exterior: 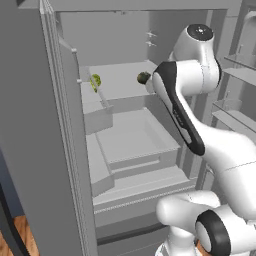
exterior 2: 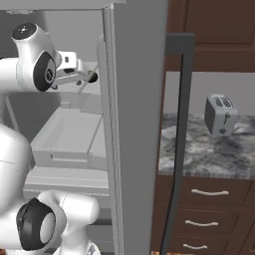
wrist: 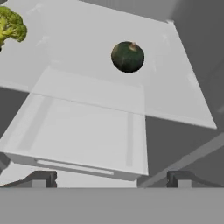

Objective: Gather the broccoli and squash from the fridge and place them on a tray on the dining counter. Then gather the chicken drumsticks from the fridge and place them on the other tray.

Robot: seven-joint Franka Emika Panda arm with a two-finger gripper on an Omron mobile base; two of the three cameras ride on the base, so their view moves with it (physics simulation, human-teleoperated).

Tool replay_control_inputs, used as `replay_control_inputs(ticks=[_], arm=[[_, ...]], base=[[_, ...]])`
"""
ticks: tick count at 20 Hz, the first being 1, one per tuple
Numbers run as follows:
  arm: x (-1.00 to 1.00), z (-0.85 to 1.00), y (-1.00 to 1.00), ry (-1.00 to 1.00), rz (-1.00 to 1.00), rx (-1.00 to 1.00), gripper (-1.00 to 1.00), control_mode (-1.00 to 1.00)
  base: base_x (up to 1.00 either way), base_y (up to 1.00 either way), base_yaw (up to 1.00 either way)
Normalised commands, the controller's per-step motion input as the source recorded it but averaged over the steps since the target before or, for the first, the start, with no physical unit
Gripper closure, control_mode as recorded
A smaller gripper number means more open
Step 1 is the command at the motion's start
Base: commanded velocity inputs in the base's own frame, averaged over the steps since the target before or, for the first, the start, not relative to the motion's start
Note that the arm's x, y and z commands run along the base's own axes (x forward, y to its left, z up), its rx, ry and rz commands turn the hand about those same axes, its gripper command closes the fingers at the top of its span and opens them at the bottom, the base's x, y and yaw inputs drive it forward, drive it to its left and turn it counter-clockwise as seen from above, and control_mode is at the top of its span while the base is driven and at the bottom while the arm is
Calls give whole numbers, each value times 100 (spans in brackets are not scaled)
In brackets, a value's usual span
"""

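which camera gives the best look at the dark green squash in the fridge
The hand view: the squash sits whole and unblocked on the fridge shelf, near the broccoli. In the left base view it is small and half hidden behind the arm. The right base view does not make it out clearly.
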Motion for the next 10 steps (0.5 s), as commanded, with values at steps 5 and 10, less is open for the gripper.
replay_control_inputs(ticks=[5, 10], arm=[[49, 2, 0, 2, -1, 4, -100, -100], [49, -5, 2, 2, -10, 6, -100, -100]], base=[[0, 0, 0], [0, 0, 0]])
